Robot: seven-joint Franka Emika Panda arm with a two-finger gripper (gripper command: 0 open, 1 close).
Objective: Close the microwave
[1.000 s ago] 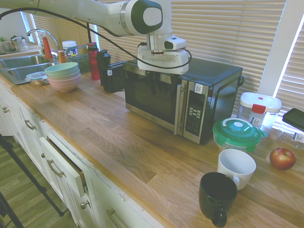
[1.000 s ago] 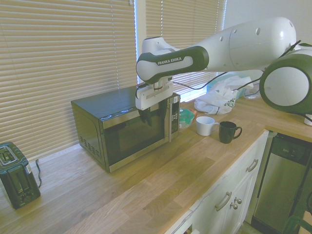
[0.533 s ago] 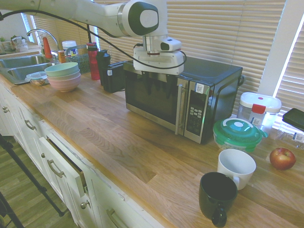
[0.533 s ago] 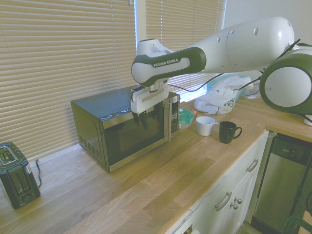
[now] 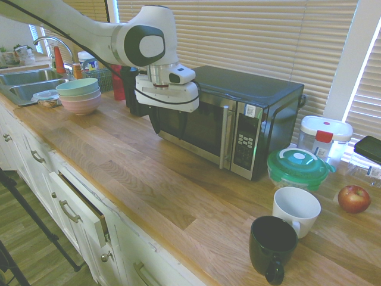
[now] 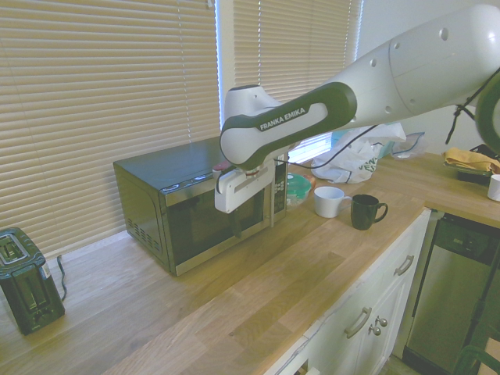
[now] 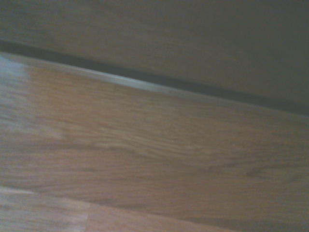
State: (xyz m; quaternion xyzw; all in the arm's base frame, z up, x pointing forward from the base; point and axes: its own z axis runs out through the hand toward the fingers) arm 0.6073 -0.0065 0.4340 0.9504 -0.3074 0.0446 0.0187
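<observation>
The microwave (image 5: pixel 262 94) stands at the back of the wooden counter, black with steel trim. Its dark glass door looks flush with the front, the silver bar handle (image 5: pixel 224 137) beside the keypad (image 5: pixel 243 140). My gripper (image 5: pixel 168 125) hangs in front of the door's hinge-side half, a little off the glass, pointing down, its fingers apart and empty. From the other side the gripper (image 6: pixel 237 225) also sits before the microwave (image 6: pixel 156 176). The wrist view is blurred: the microwave's dark front (image 7: pixel 193 38) above the countertop (image 7: pixel 145 159).
Stacked bowls (image 5: pixel 78 95) and a sink (image 5: pixel 27 83) lie beyond the arm. A green-lidded container (image 5: pixel 297 167), white mug (image 5: pixel 296 210), black mug (image 5: pixel 272 244) and apple (image 5: pixel 353 198) sit past the keypad side. A black toaster (image 6: pixel 27 281) stands on the other side.
The gripper has slid along the door front from near the handle toward the hinge side, dropped lower and come slightly away from the microwave.
</observation>
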